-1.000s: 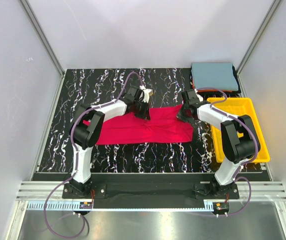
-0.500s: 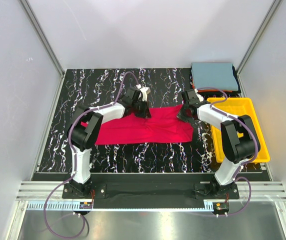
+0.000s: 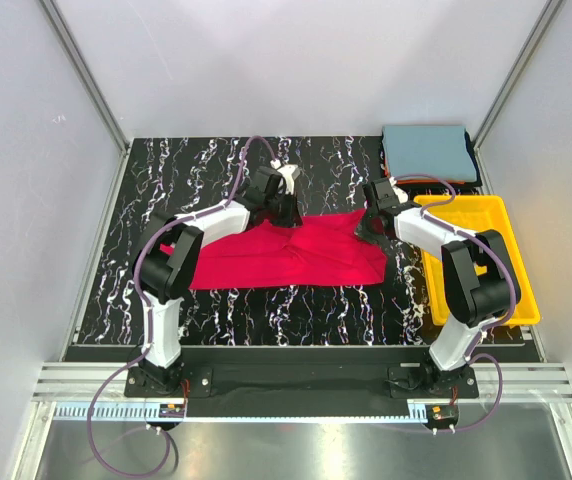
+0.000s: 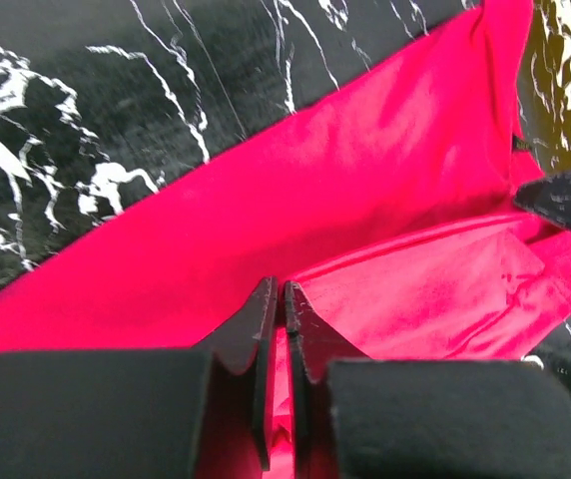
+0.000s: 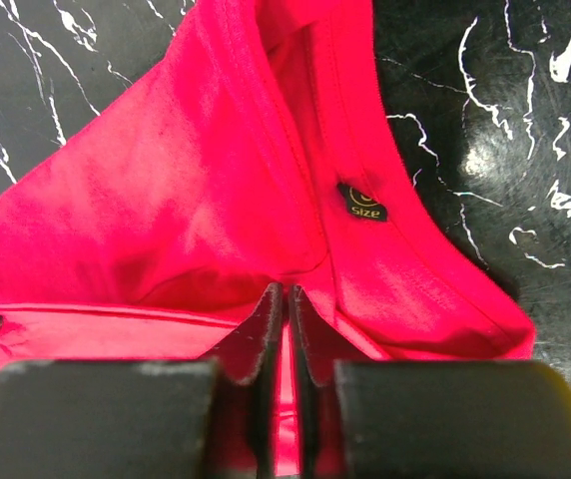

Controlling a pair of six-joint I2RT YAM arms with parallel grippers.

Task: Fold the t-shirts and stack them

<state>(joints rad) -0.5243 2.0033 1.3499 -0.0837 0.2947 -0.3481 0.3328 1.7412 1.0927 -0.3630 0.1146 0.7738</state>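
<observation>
Apparently mid-fold, the left jaws and right jaws are each closed at the inner fold of the red t-shirt (image 3: 296,258) lying on the desk (image 3: 136,200), and next they should move to its far edge.

Black tabletop (image 3: 296,300), white marble veining, glare spots in wrist views. 3 plain pale grey walls (image 3: 296,60) enclose it. 2 aluminium posts (image 3: 86,75) at rear corners. Slotted aluminium rail (image 3: 296,378) along near edge; brushed metal sheet (image 3: 296,450) below. Soft, even light.
</observation>
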